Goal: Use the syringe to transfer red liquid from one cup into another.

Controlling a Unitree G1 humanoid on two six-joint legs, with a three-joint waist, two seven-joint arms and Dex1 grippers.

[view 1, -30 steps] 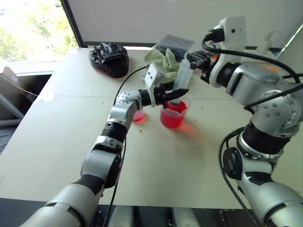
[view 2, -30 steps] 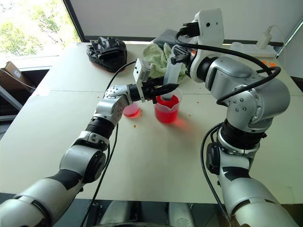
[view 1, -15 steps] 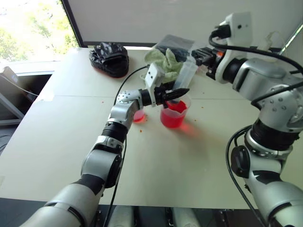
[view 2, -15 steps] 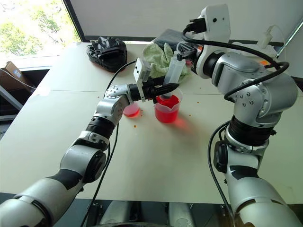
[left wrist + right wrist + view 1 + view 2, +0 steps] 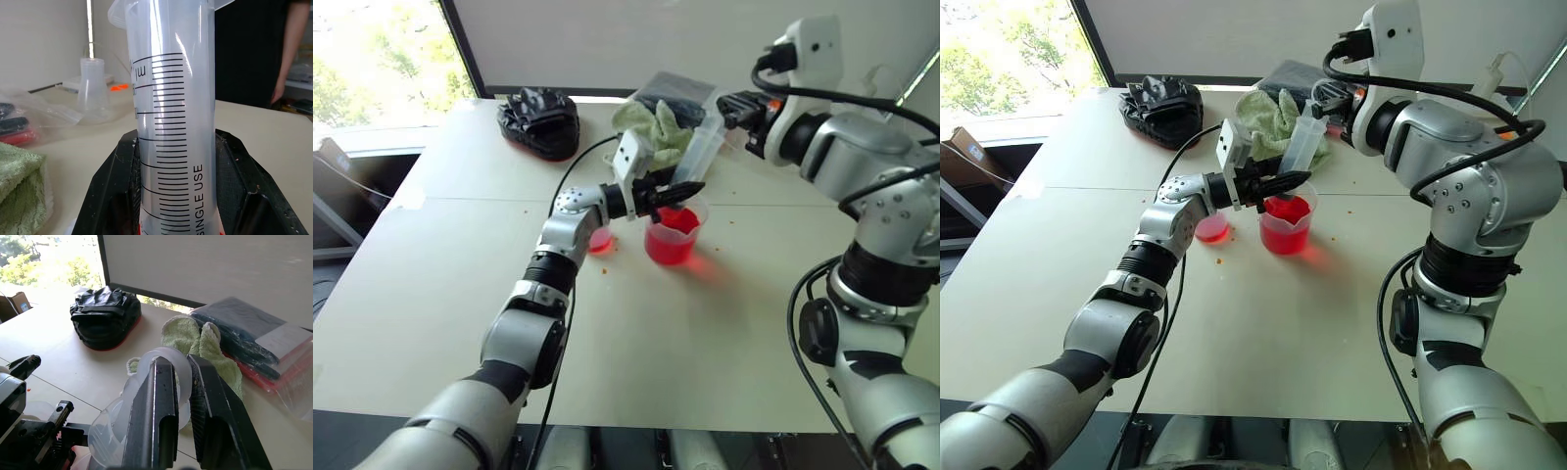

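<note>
Bright daylight, overexposed window [image 5: 372, 59]

right gripper [image 5: 1334, 100] drawn outward, plunger [image 5: 164, 377] extended

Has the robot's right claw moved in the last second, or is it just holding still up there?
Yes. The right gripper, shut on the syringe plunger, has drifted rightward, away from the green towel, tilting the syringe more.
</note>
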